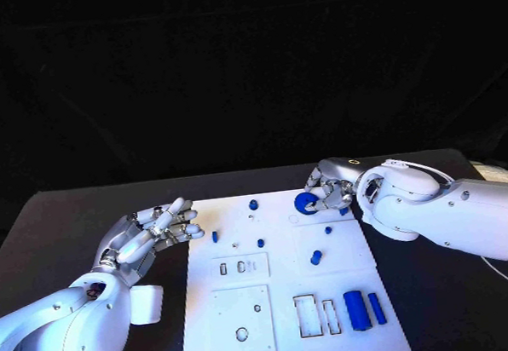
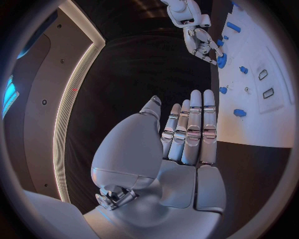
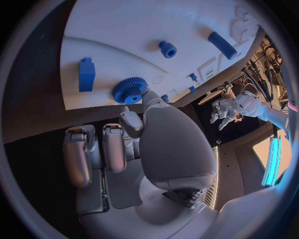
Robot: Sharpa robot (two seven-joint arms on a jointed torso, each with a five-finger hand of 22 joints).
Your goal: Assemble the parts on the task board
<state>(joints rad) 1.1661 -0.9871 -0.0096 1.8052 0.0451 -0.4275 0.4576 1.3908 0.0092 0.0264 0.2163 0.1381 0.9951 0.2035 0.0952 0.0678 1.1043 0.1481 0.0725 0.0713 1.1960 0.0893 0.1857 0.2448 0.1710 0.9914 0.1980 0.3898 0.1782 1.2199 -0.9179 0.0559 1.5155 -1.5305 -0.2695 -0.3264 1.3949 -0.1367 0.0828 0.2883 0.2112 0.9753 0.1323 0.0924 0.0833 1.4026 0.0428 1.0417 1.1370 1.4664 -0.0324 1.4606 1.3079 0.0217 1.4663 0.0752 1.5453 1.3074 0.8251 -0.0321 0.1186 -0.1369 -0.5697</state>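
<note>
Fingers of the right robot hand point(image 1: 326, 191) pinch a blue gear point(image 1: 305, 203) at the task board's point(image 1: 290, 326) far right edge. The left robot hand point(image 1: 159, 227) hovers spread, empty, just left of it above the bench point(image 1: 62, 223).

My left hand point(image 2: 187, 139) is up in front of me, fingers point(image 2: 194, 124) straight and side by side, holding nothing. Beyond them lies the white board point(image 2: 261, 124) with small blue parts point(image 2: 239, 113) dotted over it. Across the way my right hand point(image 2: 202, 45) touches a blue round piece point(image 2: 222, 60) at the board's edge.
</note>
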